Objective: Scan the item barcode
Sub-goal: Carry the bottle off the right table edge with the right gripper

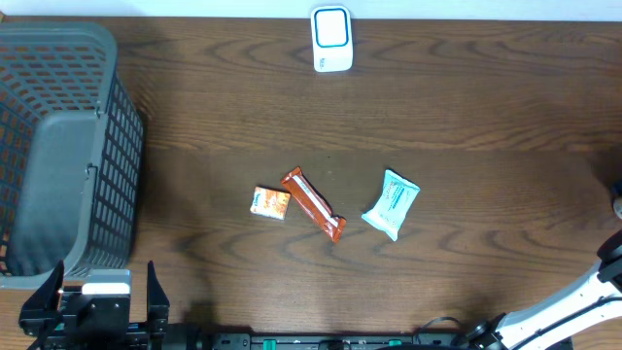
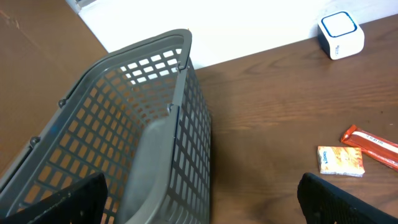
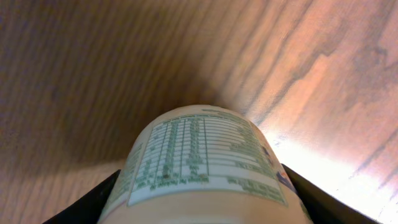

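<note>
One dark wood-grain table (image 1: 466,97) fills the view, with a pale strip (image 1: 466,8) running beyond its far edge. Grey lattice basket (image 1: 58,146) takes the left end, reaching from the far edge almost to the near one. Left gripper (image 1: 97,292) sits at the near left corner, just beside the basket, jaws spread wide. Right arm (image 1: 573,306) comes in at the near right corner. The right gripper (image 3: 199,202) shows only in its wrist view, low over the wood. A pale round container (image 3: 205,149) with a green printed table lies between its fingers (image 3: 81,208). Cannot tell whether they pinch it or merely flank it.

White scanner (image 1: 331,39) with a blue-ringed top stands at the far edge, centre. Mid-table there is a loose row, well apart from scanner and basket. Teal pouch (image 1: 391,204) lies to the right and the orange bar (image 1: 313,204) lies diagonally. A small orange packet (image 1: 271,202) is just beside the bar's left end. Wide bare wood lies between the row and the scanner, and across the right half.
</note>
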Tool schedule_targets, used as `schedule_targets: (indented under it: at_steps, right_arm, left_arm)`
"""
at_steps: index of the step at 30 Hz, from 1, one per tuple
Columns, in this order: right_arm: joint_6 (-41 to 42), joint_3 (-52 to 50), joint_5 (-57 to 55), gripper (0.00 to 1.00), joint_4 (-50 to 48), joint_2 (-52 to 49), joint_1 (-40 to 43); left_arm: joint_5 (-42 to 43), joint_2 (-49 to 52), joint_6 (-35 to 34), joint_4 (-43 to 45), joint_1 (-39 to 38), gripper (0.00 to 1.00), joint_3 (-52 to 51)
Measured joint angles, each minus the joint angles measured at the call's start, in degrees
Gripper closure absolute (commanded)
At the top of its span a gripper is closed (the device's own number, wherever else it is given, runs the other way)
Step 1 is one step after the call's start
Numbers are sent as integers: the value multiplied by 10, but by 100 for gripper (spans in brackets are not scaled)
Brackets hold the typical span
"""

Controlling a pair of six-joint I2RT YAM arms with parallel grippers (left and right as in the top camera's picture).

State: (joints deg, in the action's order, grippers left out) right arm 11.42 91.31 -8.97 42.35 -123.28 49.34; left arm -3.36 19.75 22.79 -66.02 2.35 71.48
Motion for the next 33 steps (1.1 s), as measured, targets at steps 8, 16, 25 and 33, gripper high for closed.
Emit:
schedule_targets:
  at_steps: [8,16,25,33]
  right_arm:
    - [11,43,46,1,43,0,20]
    - [37,214,177,1,169,4,17]
    - [54,263,244,1,249,80,-93]
    - [59,264,191,1,334,169,-239]
  left_arm:
    - [0,0,0,0,0,2,0]
    - [0,0,0,0,0,2,0]
    - [0,0,0,0,0,2,0]
    - [0,0,0,0,0,2,0]
